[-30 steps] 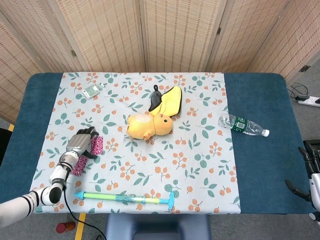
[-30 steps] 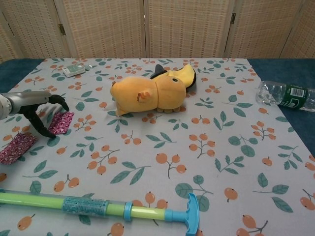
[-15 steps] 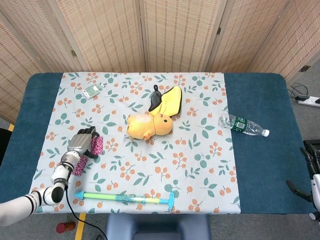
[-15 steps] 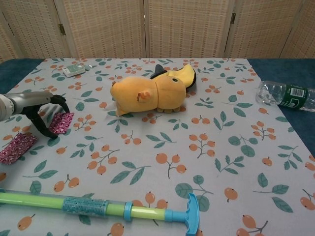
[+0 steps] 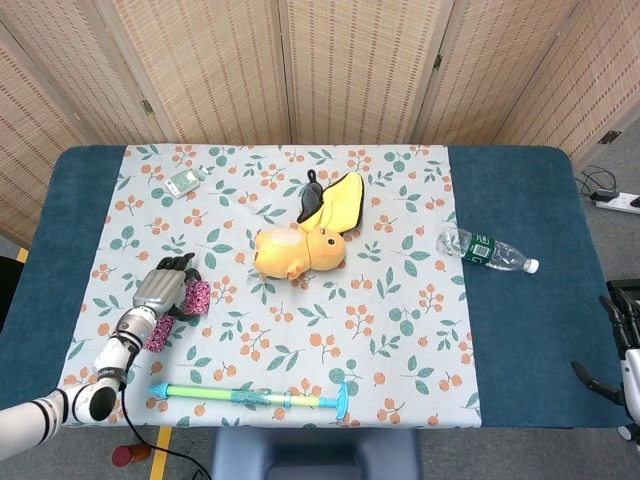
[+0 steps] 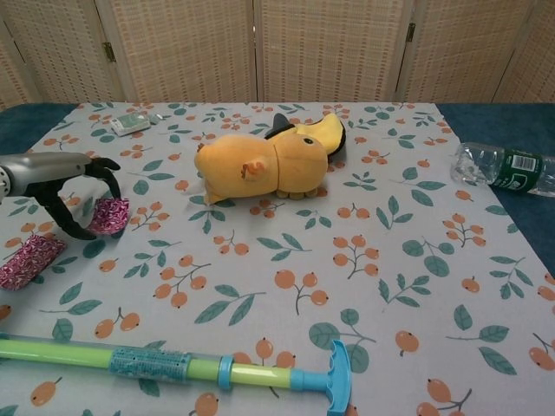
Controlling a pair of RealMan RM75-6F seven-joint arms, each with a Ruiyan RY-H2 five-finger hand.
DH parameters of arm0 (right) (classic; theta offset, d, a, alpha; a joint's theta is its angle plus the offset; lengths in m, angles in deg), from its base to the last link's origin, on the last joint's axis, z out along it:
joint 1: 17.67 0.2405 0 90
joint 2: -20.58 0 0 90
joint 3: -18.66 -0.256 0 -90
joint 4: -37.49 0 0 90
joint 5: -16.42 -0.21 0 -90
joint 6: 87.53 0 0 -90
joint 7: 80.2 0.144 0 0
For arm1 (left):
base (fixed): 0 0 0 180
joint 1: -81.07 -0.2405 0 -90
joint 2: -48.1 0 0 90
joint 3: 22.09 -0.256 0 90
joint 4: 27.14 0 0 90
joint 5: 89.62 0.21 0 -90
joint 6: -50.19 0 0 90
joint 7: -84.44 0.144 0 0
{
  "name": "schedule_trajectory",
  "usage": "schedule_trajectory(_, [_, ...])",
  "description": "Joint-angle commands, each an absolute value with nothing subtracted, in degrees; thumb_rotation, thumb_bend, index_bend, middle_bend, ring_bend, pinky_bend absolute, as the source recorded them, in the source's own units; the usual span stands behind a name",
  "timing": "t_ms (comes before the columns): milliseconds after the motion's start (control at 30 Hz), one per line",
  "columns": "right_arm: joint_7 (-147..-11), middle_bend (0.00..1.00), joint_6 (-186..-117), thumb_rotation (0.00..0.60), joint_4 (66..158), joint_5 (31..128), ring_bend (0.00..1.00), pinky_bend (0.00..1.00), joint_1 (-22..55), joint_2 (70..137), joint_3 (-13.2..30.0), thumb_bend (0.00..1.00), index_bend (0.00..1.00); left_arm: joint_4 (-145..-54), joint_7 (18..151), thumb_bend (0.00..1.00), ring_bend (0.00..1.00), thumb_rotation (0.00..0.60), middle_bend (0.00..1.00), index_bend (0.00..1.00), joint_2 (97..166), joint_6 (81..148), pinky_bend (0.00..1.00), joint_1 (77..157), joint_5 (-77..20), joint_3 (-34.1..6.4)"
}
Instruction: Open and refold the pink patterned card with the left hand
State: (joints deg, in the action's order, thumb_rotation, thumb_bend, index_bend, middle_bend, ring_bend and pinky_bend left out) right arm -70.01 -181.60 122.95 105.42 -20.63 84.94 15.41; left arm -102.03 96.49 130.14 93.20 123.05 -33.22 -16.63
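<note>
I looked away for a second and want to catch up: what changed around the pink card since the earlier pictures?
The left hand lifted slightly, its fingers now arched over the far pink patterned piece, which stands up more. The near piece lies flat as before. The plush toy, bottle and water squirter stayed put.

The left hand (image 6: 52,186) is cut off by the chest view's left edge, so only its dark curled fingers (image 6: 106,165) and part of the back show. There are two separate pink patterned pieces with tablecloth between them, one at the fingertips, the other nearer the wrist. Whether the fingers pinch the far piece or only arch over it cannot be told. The right hand (image 5: 625,335) is clipped by the head view's right edge, its dark fingers mostly in view.
</note>
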Motion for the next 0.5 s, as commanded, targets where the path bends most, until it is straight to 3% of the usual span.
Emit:
schedule_trajectory(33, [-70.01, 0.0, -181.93, 0.6, 123.02, 105.5, 0.0, 0.0, -20.8, 84.89, 15.42, 0.23, 0.0, -105.91, 95.08, 0.23, 0.0, 0.6, 0.0, 0.33, 126.75, 96.11, 0.0, 121.19, -27.11, -18.57])
schedule_trajectory(267, [-69.89, 0.0, -182.57, 0.6, 122.96, 106.01, 0.0, 0.0, -21.13, 85.11, 15.62, 0.23, 0.0, -108.45, 90.22, 0.23, 0.0, 0.6, 0.0, 0.33, 122.2, 100.56, 0.0, 117.94, -16.11, -22.24])
schedule_trajectory(500, [-71.08, 0.0, -183.32, 0.6, 124.1, 106.93, 0.0, 0.0, -21.22, 84.59, 15.67, 0.23, 0.0, -105.53, 83.71, 0.22, 0.0, 0.6, 0.0, 0.33, 120.74, 105.52, 0.0, 115.33, -6.35, -25.65])
